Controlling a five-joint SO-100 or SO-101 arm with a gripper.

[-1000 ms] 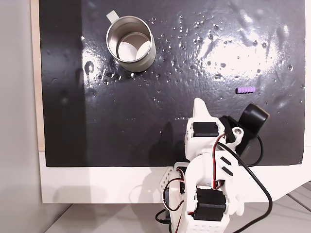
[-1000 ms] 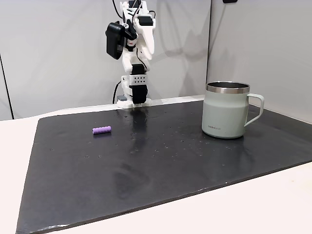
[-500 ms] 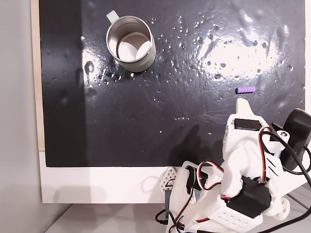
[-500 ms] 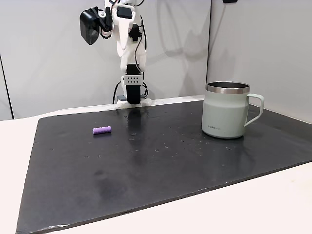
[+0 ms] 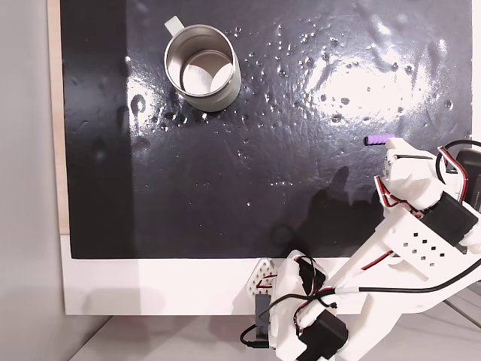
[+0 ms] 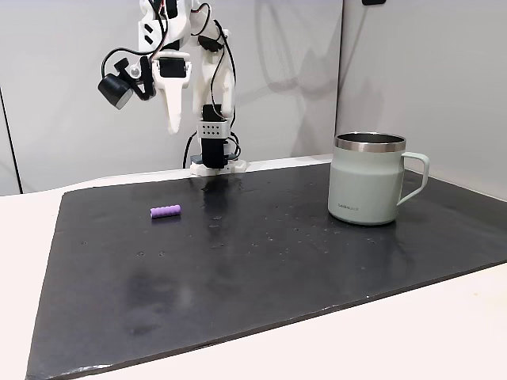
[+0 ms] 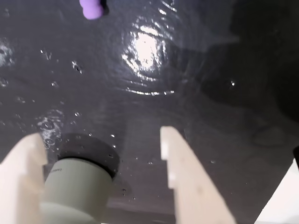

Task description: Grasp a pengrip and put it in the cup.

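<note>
1. In a fixed view from above, the cup (image 5: 202,68) stands upright at the upper left of the black mat (image 5: 225,180), its handle pointing to the top edge and its shiny inside empty
2. Far right of the cup in that view, the pengrip (image 5: 377,140) lies flat on the mat, partly covered by the white arm (image 5: 409,218) that leans over the mat's right side
3. In a fixed view from the side, the order flips: the pengrip (image 6: 165,211) lies on the mat (image 6: 261,261) well left of the cup (image 6: 367,179), whose handle points right
4. In that side view the gripper (image 6: 170,119) hangs high above the mat, left of the cup and up behind the pengrip, touching nothing; its pale finger points down
5. In the wrist view the gripper (image 7: 100,140) has its two pale fingers (image 7: 180,163) spread apart with nothing held between them
6. There the pengrip (image 7: 92,8) shows as a purple blur at the top edge, well apart from the fingers, and the cup (image 7: 74,189) sits at the bottom left beside the left finger
</note>
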